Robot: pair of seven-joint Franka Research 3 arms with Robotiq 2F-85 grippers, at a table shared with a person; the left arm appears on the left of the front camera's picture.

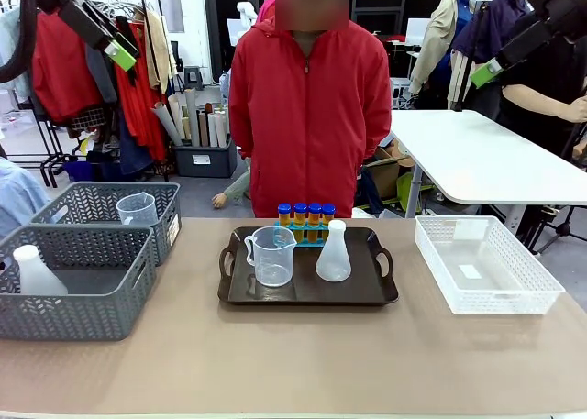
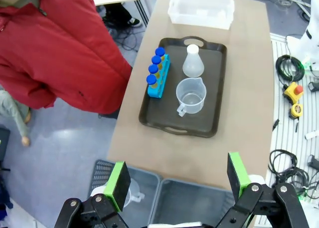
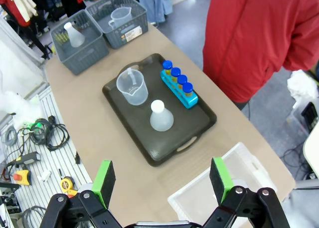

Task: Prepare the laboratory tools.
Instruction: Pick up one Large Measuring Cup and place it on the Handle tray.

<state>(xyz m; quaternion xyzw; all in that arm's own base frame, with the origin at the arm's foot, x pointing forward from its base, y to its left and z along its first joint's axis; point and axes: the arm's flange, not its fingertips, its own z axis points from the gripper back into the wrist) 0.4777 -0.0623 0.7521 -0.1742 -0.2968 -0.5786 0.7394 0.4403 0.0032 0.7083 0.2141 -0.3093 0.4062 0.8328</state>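
Observation:
On the dark brown tray (image 1: pixel 367 289) stand a clear handled measuring beaker (image 1: pixel 272 256), a translucent white conical flask (image 1: pixel 333 252) and a small blue rack (image 1: pixel 307 231) of orange-filled tubes with blue caps (image 1: pixel 305 214). My left gripper (image 2: pixel 177 180) hangs open high above the table's left end, looking down on the tray (image 2: pixel 214 88), beaker (image 2: pixel 191 96), flask (image 2: pixel 192 63) and rack (image 2: pixel 158 77). My right gripper (image 3: pixel 162 180) is open too, high over the right end, looking towards the beaker (image 3: pixel 132 86), flask (image 3: pixel 161 117) and rack (image 3: pixel 179 87). Neither holds anything.
Two grey woven baskets sit at the left: the near one (image 1: pixel 83 309) holds another flask, the far one (image 1: pixel 92 203) another beaker. A white mesh bin (image 1: pixel 486 265) stands empty at the right. A person in a red jacket (image 1: pixel 310 116) stands at the far edge.

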